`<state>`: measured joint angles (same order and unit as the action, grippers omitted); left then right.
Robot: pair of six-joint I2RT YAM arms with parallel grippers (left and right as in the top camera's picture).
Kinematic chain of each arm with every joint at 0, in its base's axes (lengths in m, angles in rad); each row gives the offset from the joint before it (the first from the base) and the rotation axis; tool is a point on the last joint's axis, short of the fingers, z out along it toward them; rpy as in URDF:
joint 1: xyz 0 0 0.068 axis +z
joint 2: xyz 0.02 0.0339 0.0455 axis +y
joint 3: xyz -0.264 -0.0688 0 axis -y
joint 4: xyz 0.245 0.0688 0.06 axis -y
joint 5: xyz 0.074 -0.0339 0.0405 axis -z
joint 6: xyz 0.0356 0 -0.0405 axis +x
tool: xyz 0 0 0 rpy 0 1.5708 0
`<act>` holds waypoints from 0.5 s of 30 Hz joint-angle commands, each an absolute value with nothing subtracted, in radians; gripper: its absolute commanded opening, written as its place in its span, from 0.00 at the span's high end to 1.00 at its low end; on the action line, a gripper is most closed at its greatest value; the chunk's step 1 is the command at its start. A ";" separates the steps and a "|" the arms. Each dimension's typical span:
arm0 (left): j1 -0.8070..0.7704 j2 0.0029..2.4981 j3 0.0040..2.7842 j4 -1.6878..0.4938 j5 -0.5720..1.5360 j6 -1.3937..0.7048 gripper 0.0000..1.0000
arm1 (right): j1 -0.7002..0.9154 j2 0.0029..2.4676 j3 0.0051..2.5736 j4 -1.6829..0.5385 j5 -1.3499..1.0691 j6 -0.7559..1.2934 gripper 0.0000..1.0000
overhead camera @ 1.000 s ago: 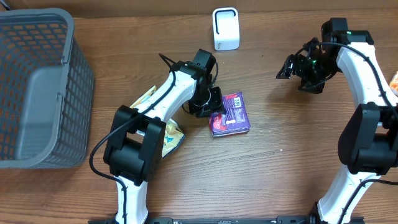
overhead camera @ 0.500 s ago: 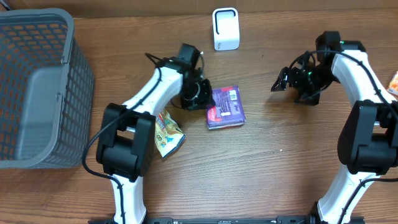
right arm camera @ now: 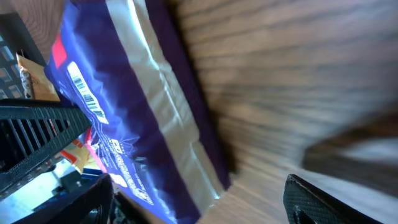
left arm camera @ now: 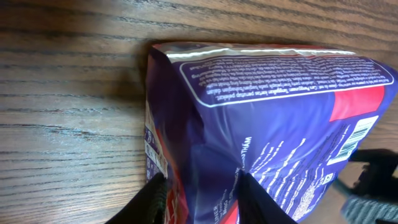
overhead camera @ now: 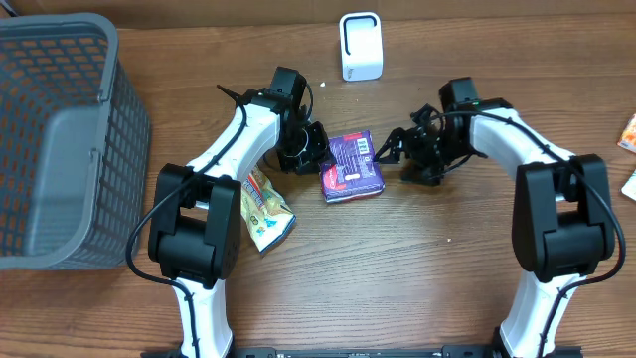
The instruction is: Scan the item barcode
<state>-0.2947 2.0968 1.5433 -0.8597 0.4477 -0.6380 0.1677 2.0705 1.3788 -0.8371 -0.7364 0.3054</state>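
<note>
The purple packet [overhead camera: 352, 166] lies mid-table, in front of the white scanner [overhead camera: 360, 46] at the far edge. Its left end is hidden by the left gripper [overhead camera: 316, 159], whose fingers [left arm camera: 154, 198] pinch it. The right gripper [overhead camera: 394, 159] is spread wide just beside its right end. A yellow bag [overhead camera: 268, 207] lies half under the left arm. On the wooden table [overhead camera: 447, 268], a grey basket [overhead camera: 60, 139] stands at the left edge.

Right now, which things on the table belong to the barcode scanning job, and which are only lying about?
For the job: purple packet; white scanner.
Lying about: grey basket; yellow snack packet; orange packet at the right edge.
</note>
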 commanded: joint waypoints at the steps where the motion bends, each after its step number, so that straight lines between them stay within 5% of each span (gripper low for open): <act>1: -0.302 2.106 1.542 -0.859 0.411 -0.660 0.66 | 0.203 2.072 1.351 -0.830 -0.757 0.369 0.12; 15: -0.302 2.106 1.542 -0.864 0.411 -0.667 0.53 | 0.235 2.073 1.341 -0.789 -0.664 0.371 0.12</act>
<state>-0.2947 2.0968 1.5433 -0.8639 0.4301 -0.6559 0.2337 2.0705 1.3479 -0.8127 -0.7059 0.3668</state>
